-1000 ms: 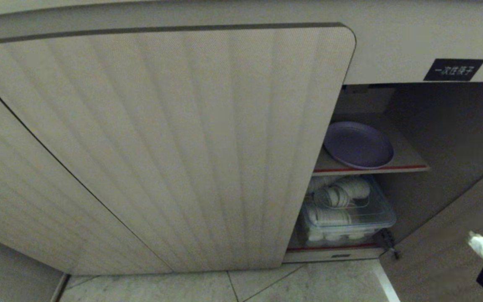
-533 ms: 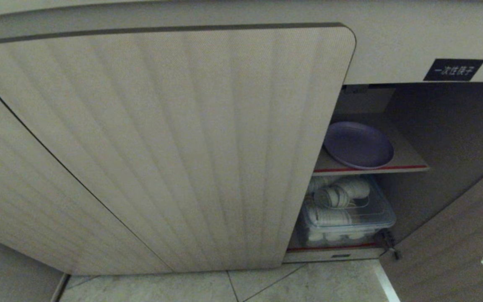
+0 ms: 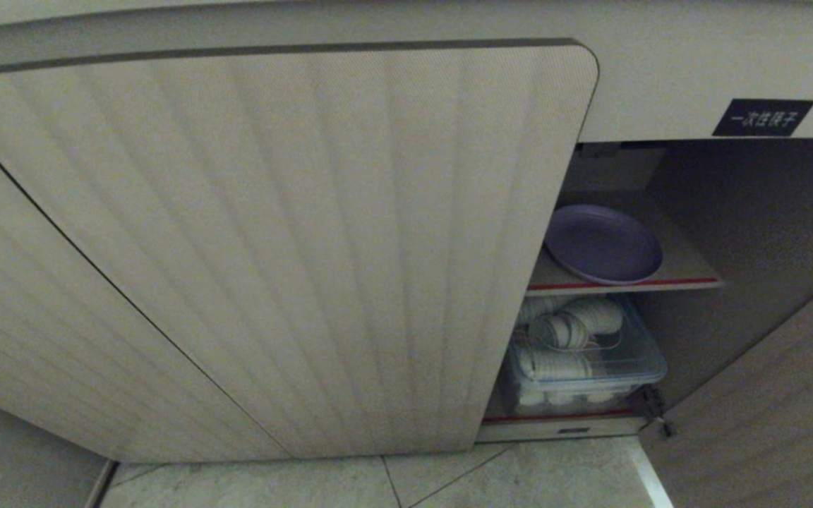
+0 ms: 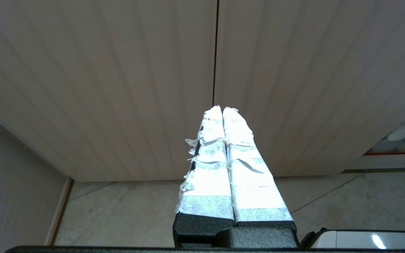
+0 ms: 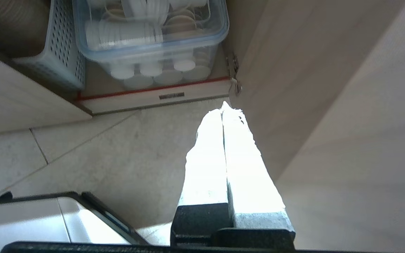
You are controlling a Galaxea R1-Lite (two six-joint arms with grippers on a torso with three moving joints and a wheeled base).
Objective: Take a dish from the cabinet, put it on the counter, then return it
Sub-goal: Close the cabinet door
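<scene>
The lavender dish lies flat on the upper, red-edged shelf of the cabinet, seen through the open right side. My right gripper is shut and empty. It hangs low over the floor beside the open door, well below and to the right of the dish. Only a pale sliver of it reaches the head view's bottom right corner. My left gripper is shut and empty, parked facing the closed ribbed doors. The counter is out of view.
A clear lidded box of white dishes sits on the bottom shelf under the dish, with a perforated grey basket beside it. A black label is above the opening. The open door swings out at the right. Tiled floor lies below.
My right gripper has sunk down and to the right, almost out of the head view's corner. The dish, the doors and the left arm have not moved.
</scene>
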